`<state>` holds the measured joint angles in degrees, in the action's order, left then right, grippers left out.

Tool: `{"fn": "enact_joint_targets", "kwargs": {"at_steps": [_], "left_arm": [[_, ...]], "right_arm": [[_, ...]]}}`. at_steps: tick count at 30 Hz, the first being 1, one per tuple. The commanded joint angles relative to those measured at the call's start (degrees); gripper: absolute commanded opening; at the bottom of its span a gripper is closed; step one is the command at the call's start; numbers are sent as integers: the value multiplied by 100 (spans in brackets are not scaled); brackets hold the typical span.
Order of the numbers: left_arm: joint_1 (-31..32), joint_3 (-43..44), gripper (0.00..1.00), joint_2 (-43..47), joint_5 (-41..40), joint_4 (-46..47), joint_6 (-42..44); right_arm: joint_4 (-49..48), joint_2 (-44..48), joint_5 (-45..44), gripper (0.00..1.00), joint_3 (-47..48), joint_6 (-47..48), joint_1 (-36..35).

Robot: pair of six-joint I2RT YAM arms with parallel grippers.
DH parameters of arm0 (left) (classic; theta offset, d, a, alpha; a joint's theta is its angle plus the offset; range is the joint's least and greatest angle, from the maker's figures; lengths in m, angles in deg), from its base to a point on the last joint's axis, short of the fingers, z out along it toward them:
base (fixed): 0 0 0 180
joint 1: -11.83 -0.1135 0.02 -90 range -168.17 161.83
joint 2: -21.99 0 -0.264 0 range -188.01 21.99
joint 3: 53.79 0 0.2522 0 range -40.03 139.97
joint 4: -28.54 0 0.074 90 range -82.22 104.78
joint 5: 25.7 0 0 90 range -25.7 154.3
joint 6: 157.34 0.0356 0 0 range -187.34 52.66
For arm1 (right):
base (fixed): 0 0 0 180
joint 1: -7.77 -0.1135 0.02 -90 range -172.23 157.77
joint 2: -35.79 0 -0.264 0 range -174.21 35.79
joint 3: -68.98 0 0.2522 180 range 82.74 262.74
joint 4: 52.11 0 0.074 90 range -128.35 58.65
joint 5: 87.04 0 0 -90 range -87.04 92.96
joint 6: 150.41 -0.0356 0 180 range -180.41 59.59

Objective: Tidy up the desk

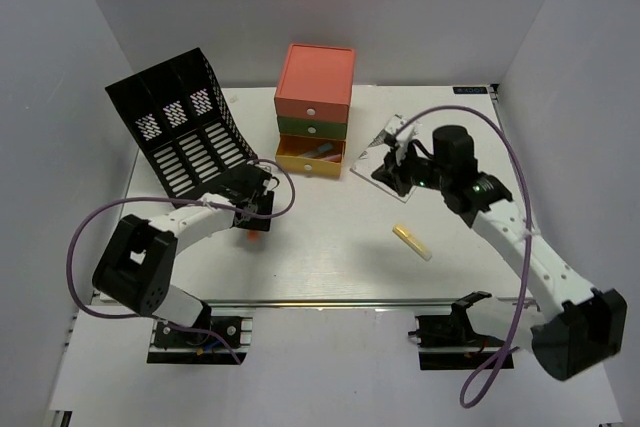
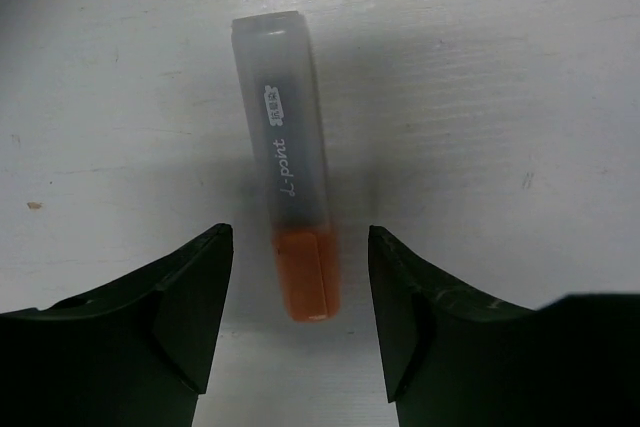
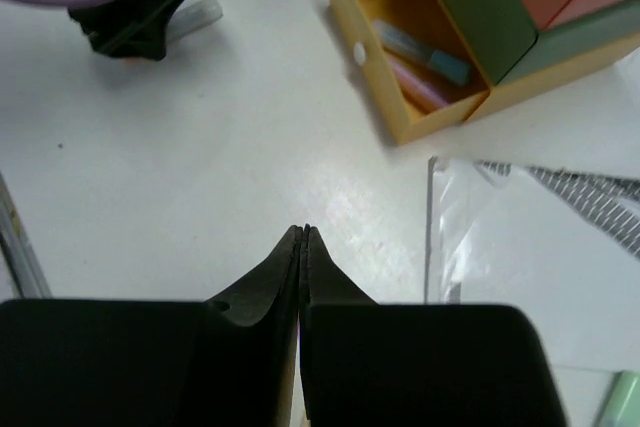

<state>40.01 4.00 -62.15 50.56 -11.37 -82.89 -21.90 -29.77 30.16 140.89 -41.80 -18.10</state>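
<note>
White slanted lettering reads "L-point" along the dark grey plastic marker pen (image 2: 290, 162) with the clear cap and orange end. Beside it, toward the cap, is a small white label (image 2: 272, 105), its characters too blurred to read. A dark sticker (image 1: 474, 90) on the far edge of the white tabletop (image 1: 330, 257) is too small to read.

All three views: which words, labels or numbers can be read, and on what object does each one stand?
"L-point": on the dark barrel of the orange-tipped marker.
White label beside it on the marker: too blurred to read.
Dark tag at the desk far edge: too small to read.
</note>
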Motion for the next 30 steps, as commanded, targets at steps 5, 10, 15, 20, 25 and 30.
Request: {"fn": "enact_joint_targets", "kwargs": {"at_steps": [5, 10, 15, 20, 25, 30], "left_arm": [[-76, 448, 65, -621, -68, -232, -246], [-76, 457, 46, -797, 90, -311, -291], [46, 580, 12, -438, 292, -452, -247], [100, 905, 1, 369, 1144, -260, 569], [100, 1072, 3, 846, 2277, 838, 2361], [29, 2114, 4, 57, 3104, 753, 4049]], "right_arm": [[-484, 948, 795, 0, -1218, -332, 600], [-660, 1335, 1120, 0, -1473, -428, 1022], [-687, 1730, 1270, 0, -1693, -376, 1329], [-600, 1898, 1506, 47, -1693, -96, 1506], [-406, 1845, 1648, 72, -1658, 213, 1629], [-142, 1679, 1973, 0, -1553, 520, 1752]]}}
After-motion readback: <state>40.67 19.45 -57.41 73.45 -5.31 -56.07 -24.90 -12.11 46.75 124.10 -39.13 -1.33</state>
